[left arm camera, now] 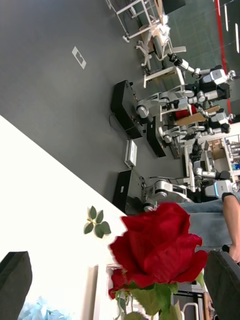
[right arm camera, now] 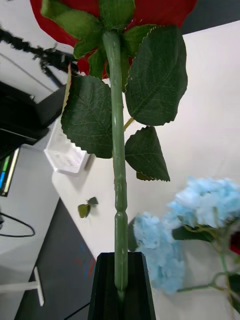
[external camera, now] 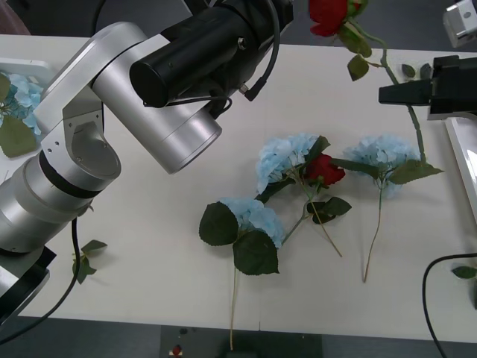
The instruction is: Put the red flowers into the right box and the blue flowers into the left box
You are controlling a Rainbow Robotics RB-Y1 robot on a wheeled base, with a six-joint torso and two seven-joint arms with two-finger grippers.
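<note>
front view: right gripper (external camera: 387, 93) is out on the right side, black fingers pinching the stem of a red rose (external camera: 328, 15) held in the air; bloom up at far edge, stem's long axis slants from the bloom toward the near right, past the fingers.
right box (external camera: 463, 160): rim just beside and below that gripper, so the drop is a short move right; judged.
table (external camera: 149, 283): three blue flowers (external camera: 287, 158), another red rose (external camera: 325, 170) lying mid-table.
left box (external camera: 19, 71): far left, blue flower inside.
right wrist view: fingers closed on stem, bloom points away.
left wrist view: left gripper (left arm camera: 120, 280) spread wide, empty, beside the held bloom.
</note>
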